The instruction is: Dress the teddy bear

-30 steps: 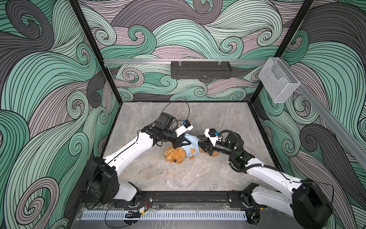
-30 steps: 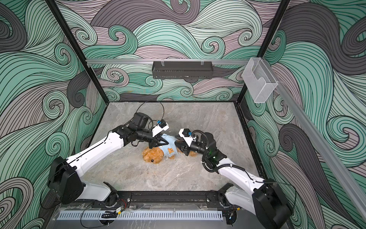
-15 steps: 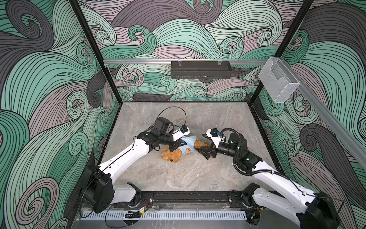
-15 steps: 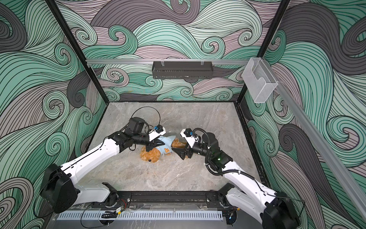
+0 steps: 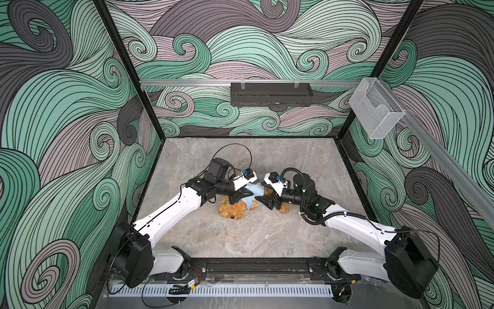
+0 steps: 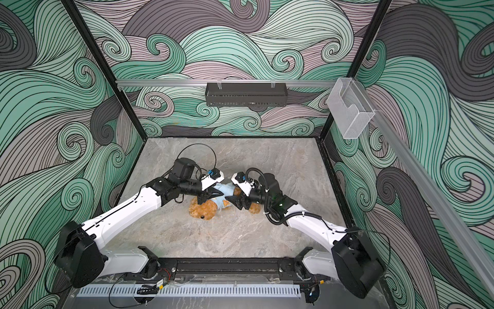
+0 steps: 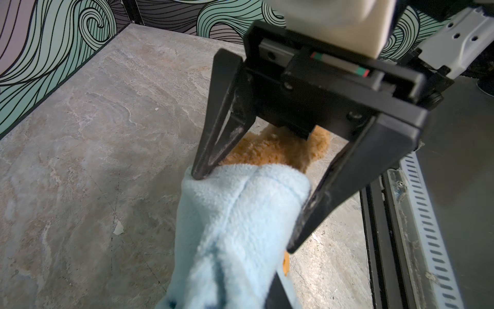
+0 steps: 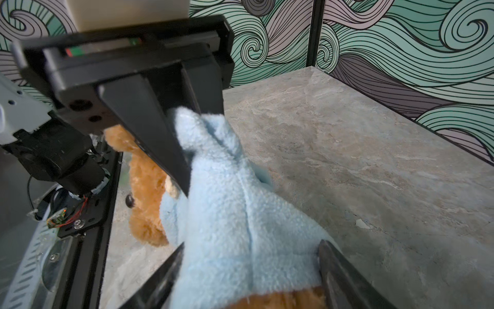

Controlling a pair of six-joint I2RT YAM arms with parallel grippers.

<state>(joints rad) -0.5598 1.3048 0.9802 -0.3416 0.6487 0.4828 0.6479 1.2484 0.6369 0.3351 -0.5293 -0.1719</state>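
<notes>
The teddy bear (image 5: 232, 210) lies mid-floor in both top views, head (image 6: 203, 210) toward the left. A light-blue garment (image 5: 250, 201) with a bear patch covers its torso. My left gripper (image 5: 238, 197) is shut on a fold of that garment (image 8: 187, 120) at the head end; the fleece (image 7: 240, 214) hides its tips in its own wrist view. My right gripper (image 8: 246, 278) reaches in from the leg end, and its fingers (image 8: 336, 270) press the clad torso from both sides. Bare brown fur (image 8: 280, 301) shows below the hem.
The grey stone floor (image 5: 240, 235) runs to patterned walls on three sides. A black rack (image 5: 271, 95) hangs on the back wall and a white wire-mesh holder (image 5: 375, 109) on the right rail. The arms' black base rail (image 5: 256, 266) lines the front.
My right gripper let go, opened wide and drew back, then came in again around the clad torso. The left gripper kept its hold, and the bear shifted slightly left.
</notes>
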